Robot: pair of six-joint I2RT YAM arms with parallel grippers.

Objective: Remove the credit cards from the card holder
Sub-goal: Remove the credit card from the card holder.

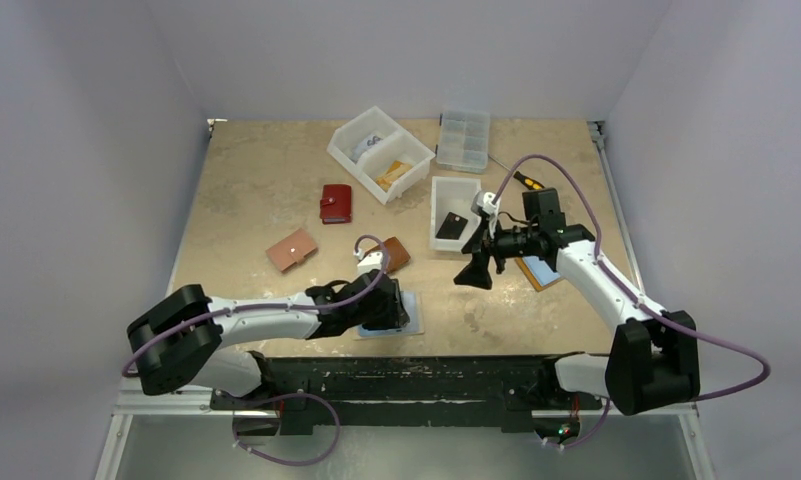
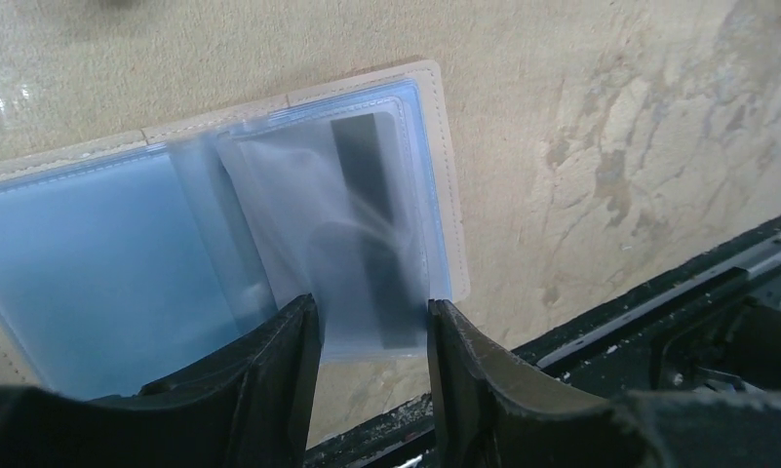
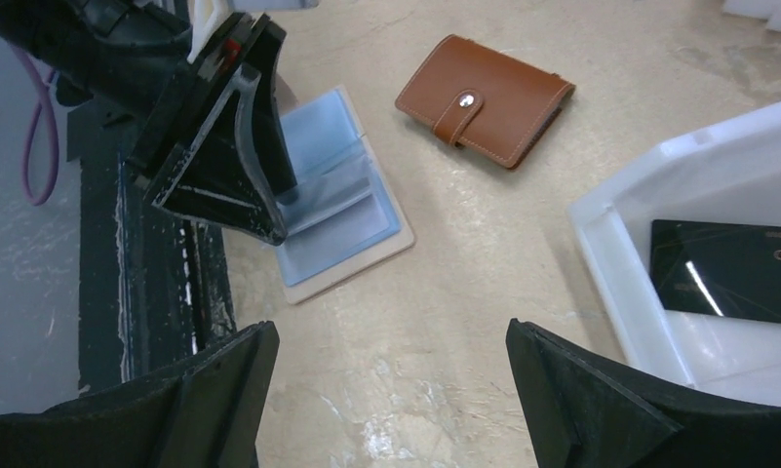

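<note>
Seen from above, the lower centre is blocked: the left gripper [image 1: 386, 306] is down on the open card holder [image 1: 413, 323], with the brown wallet [image 1: 396, 254] just above them. To their right a bare strip of table [image 1: 466, 318] lies free, lower in the frame than the right gripper [image 1: 474, 272], whose wide-spread jaws hang beside the white bin [image 1: 438, 190]. The upper left is free past the red wallet [image 1: 336, 203] and tan wallet [image 1: 292, 250].

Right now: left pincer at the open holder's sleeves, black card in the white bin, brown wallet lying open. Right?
No: the brown wallet is shut, strap snapped, per the right wrist view. Left pincer at the open holder's sleeves and black card in the white bin both hold.
</note>
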